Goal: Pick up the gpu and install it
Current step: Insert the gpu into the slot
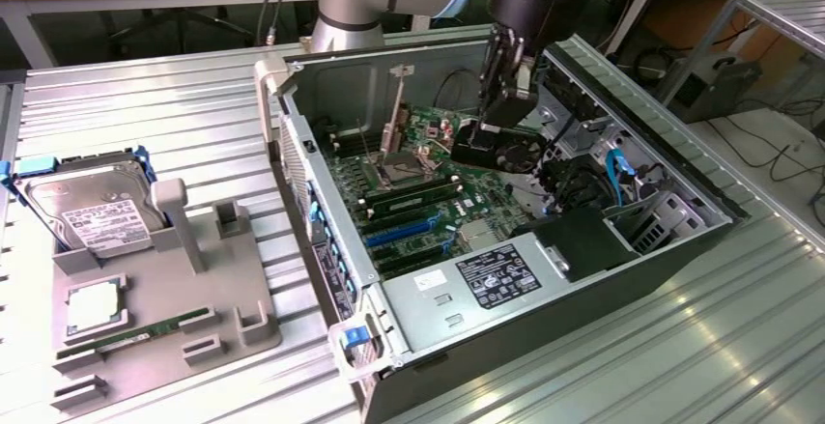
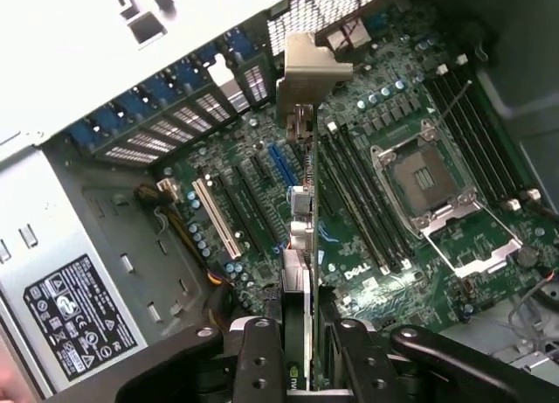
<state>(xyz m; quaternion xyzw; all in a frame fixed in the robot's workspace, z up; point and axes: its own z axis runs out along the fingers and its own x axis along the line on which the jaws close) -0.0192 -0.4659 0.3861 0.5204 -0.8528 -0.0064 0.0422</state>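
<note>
Now: gripper (image 2: 304, 350) clenched on the gpu (image 2: 301, 228), which is held edge-down over the motherboard (image 2: 410, 246) inside the open case (image 1: 581, 347). Its long axis runs at an angle to the expansion slots (image 2: 218, 218), bracket end leading. It looks unseated.
</note>
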